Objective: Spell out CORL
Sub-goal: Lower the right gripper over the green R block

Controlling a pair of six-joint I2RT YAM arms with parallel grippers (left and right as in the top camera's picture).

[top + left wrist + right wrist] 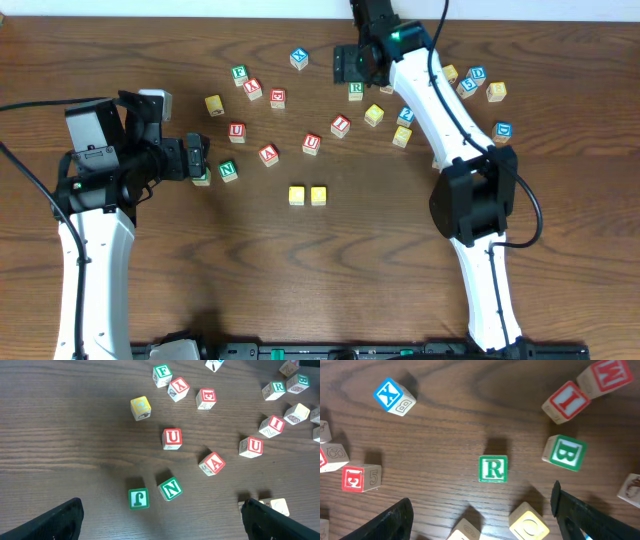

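Green-lettered R wooden cube (493,468): bare wood all round, clear lanes both sides. Green-lettered B cube (564,452) sits near, yellow-faced cube (530,525) crowds one corner. Brown wooden table (330,270) wide open up front.

Lying flat near the middle of the worktop, side by side in a row running parallel to the front edge: first yellow block (296,195), nearer the left edge, and second yellow block (318,195), just beside it, with only a slim gap showing. Letters too small for reading. Sitting well apart from that pair, toward the far edge and right of centre: green R block (493,468), showing its R face upward, squarely placed.
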